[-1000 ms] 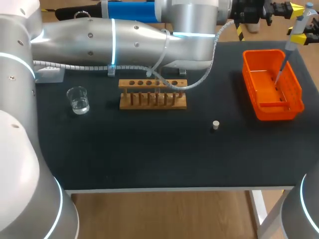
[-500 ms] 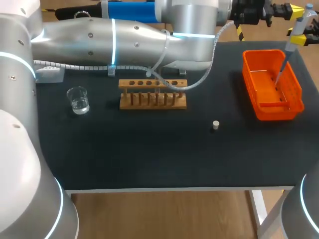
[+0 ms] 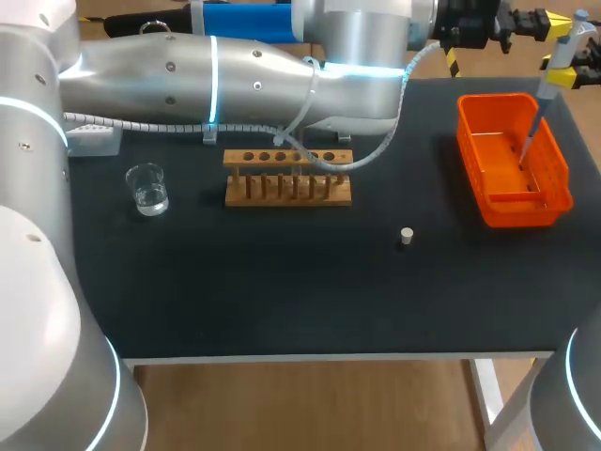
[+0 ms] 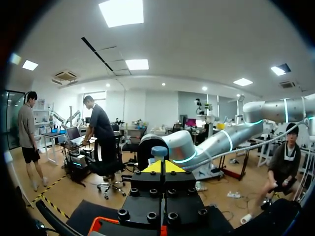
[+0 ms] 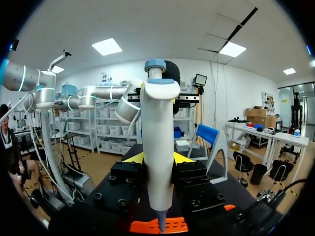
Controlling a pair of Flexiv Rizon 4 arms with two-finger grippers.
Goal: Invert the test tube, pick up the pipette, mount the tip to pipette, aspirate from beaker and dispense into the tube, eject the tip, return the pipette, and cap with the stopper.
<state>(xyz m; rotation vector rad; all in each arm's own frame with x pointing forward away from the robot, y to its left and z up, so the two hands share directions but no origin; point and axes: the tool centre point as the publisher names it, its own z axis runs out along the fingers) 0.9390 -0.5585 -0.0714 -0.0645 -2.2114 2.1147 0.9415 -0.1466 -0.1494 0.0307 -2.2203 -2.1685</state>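
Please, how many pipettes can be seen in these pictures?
1. The pipette is held in the right claw, tip down over the orange basket. The left arm covers the far side of the table, so another may be hidden.

The table [image 3: 282,301] has a black top. A wooden rack [image 3: 287,177] stands on it toward the far side, its row of holes running left to right. A beaker [image 3: 147,189] holding a little clear liquid stands upright to the rack's left, apart from it. A small pale stopper [image 3: 407,236] lies alone to the rack's right and nearer the front edge. An orange basket [image 3: 515,212] sits well to the rack's right, close to the table's right edge.
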